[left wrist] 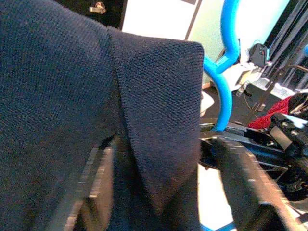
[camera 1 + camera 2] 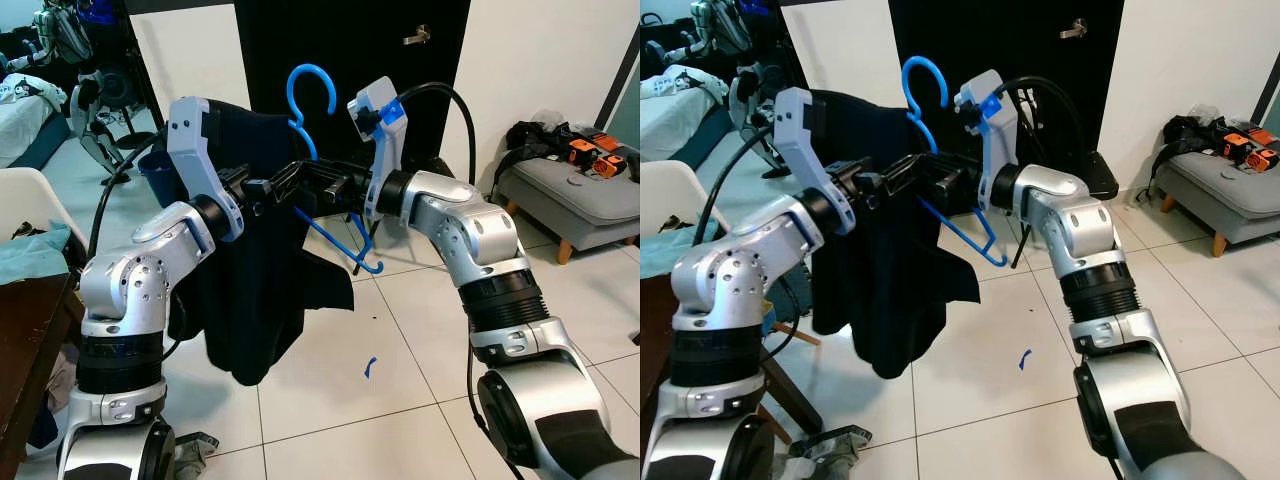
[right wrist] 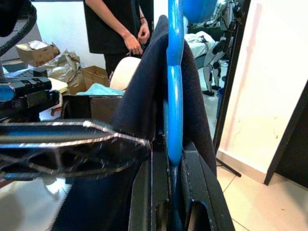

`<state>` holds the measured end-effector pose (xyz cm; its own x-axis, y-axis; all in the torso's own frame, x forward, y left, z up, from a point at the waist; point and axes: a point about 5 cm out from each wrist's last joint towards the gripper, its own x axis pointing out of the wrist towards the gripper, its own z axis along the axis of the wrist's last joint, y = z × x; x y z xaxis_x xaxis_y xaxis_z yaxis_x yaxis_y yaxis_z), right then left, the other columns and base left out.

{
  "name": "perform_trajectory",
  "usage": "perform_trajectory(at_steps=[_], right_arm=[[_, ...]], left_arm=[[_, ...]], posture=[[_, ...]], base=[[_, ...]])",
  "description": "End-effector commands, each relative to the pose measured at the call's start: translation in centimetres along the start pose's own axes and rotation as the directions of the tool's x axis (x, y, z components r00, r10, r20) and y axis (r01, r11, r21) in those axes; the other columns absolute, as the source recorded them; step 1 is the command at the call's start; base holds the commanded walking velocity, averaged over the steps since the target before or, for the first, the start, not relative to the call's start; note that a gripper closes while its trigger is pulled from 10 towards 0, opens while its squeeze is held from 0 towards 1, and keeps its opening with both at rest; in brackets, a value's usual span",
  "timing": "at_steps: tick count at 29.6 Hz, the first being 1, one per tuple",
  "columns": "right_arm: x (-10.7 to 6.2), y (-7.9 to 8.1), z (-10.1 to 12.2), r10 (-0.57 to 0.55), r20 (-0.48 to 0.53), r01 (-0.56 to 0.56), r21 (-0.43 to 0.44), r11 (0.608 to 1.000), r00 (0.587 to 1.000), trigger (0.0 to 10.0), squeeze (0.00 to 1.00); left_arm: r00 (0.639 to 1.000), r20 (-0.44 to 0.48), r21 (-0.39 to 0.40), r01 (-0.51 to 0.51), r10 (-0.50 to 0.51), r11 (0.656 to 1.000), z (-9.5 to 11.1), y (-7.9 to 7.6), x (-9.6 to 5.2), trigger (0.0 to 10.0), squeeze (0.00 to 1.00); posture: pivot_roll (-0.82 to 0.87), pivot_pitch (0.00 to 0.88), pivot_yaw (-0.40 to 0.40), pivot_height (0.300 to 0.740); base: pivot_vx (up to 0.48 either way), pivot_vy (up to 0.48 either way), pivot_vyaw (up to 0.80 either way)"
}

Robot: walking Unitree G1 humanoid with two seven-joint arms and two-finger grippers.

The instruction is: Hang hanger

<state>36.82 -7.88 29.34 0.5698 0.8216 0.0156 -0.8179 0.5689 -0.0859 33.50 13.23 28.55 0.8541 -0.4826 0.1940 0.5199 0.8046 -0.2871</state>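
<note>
The hanger (image 2: pixel 318 150) you are working with is bright blue plastic, held up in mid-air between both arms in front of a black door (image 2: pixel 350 50). Below you is a floor (image 2: pixel 400 330) of pale square tiles with a scrap of blue tape (image 2: pixel 370 368) on it. A grey sofa (image 2: pixel 575 195) stands against the white wall on your right, and the corner of a dark wooden table (image 2: pixel 30 330) sits at your left. In the right wrist view a person (image 3: pixel 120 29) in black stands beyond some cardboard boxes (image 3: pixel 94 74).

The hanger's hook points upward and one arm of its frame slants down bare. A dark navy garment (image 2: pixel 250 290) drapes over its other side and hangs in loose folds.

Your right gripper (image 2: pixel 305 180) has its fingers clamped on the hanger just below the hook. Your left gripper (image 2: pixel 265 187) reaches into the garment beside it; its fingers stand apart with the cloth between them.
</note>
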Motion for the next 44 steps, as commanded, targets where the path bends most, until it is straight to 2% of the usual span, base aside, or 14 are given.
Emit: perform_trajectory(at_steps=[1,15,21,25,26,27,30,31,34,35,36,37,43,44], right_arm=[[0.5,1.4,1.8,0.087,0.074,-0.085,-0.034,0.996,0.993,0.0,0.0],[0.3,1.1,1.7,0.068,0.07,-0.067,-0.026,0.997,0.995,0.0,0.0],[0.4,0.9,1.7,0.051,0.068,-0.05,-0.018,0.999,0.996,0.0,0.0],[0.6,-0.3,1.1,-0.04,0.026,0.039,0.023,0.999,0.999,0.0,0.0],[0.6,-0.3,1.1,-0.04,0.026,0.039,0.023,0.999,0.999,0.0,0.0],[0.5,-0.7,0.8,-0.077,0.004,0.077,0.041,0.996,0.997,0.0,0.0],[0.5,-0.7,0.8,-0.077,0.004,0.077,0.041,0.996,0.997,0.0,0.0],[0.4,-1.1,0.4,-0.11,-0.015,0.111,0.057,0.992,0.994,0.0,0.0],[0.4,-1.1,0.4,-0.11,-0.015,0.111,0.057,0.992,0.994,0.0,0.0],[0.1,-1.8,0.0,-0.172,-0.038,0.175,0.082,0.981,0.984,0.0,0.0],[0.1,-1.8,0.0,-0.172,-0.038,0.175,0.082,0.981,0.984,0.0,0.0],[-0.3,-2.6,-0.3,-0.238,-0.046,0.242,0.106,0.964,0.97,0.0,0.0],[-0.6,-3.6,-0.1,-0.317,-0.019,0.317,0.141,0.938,0.948,0.0,0.0],[-0.7,-3.8,0.6,-0.337,0.032,0.328,0.164,0.93,0.941,0.0,0.0]], left_arm=[[0.999,-0.002,0.025,-0.037,0.037,0.999,0.0,0.7,-0.3,0.0,0.0],[0.995,0.055,0.059,-0.092,0.089,0.994,1.4,1.7,-1.0,0.0,0.0],[0.997,0.056,0.063,-0.053,0.05,0.997,1.4,1.0,-1.0,0.0,0.0],[0.993,0.114,0.067,0.031,-0.038,0.997,2.7,-0.5,-1.3,0.0,0.0],[0.993,0.114,0.067,0.031,-0.038,0.997,2.7,-0.5,-1.3,0.0,0.0],[0.987,0.158,0.066,0.016,-0.026,0.998,3.6,-0.3,-1.6,0.0,0.0],[0.987,0.158,0.066,0.016,-0.026,0.998,3.6,-0.3,-1.6,0.0,0.0],[0.98,0.201,0.065,-0.007,-0.007,0.998,4.5,0.1,-1.8,0.0,0.0],[0.98,0.201,0.065,-0.007,-0.007,0.998,4.5,0.1,-1.8,0.0,0.0],[0.958,0.284,0.035,-0.033,0.022,0.999,6.3,0.6,-2.3,0.0,0.0],[0.958,0.284,0.035,-0.033,0.022,0.999,6.3,0.6,-2.3,0.0,0.0],[0.943,0.333,0.02,-0.026,0.018,0.999,7.5,0.6,-2.7,0.0,0.0],[0.936,0.351,0.006,0.004,-0.006,1.0,7.9,0.3,-2.9,0.0,0.0],[0.95,0.312,0.011,0.011,-0.014,1.0,6.7,0.0,-2.8,0.0,0.0]], posture=[[0.01,0.0,0.088,0.74],[0.02,0.0,0.085,0.74],[0.02,0.0,0.081,0.74],[0.03,0.0,0.082,0.74],[0.03,0.0,0.082,0.74],[0.03,0.0,0.083,0.74],[0.03,0.0,0.083,0.74],[0.03,0.0,0.087,0.74],[0.03,0.0,0.087,0.74],[0.03,0.0,0.093,0.74],[0.03,0.0,0.093,0.74],[0.03,0.0,0.096,0.74],[0.03,0.0,0.098,0.74],[0.03,0.0,0.099,0.74]], base=[[0.0,0.0,0.0],[0.0,0.0,0.0],[0.0,0.0,0.0],[0.0,0.0,0.0],[0.0,0.0,0.0],[0.0,0.0,0.0],[0.0,0.0,0.0],[0.0,0.0,0.0],[0.0,0.0,0.0],[0.0,0.0,0.0],[0.0,0.0,0.0],[0.0,0.0,0.0],[0.0,0.0,0.0],[0.0,0.0,0.0]])
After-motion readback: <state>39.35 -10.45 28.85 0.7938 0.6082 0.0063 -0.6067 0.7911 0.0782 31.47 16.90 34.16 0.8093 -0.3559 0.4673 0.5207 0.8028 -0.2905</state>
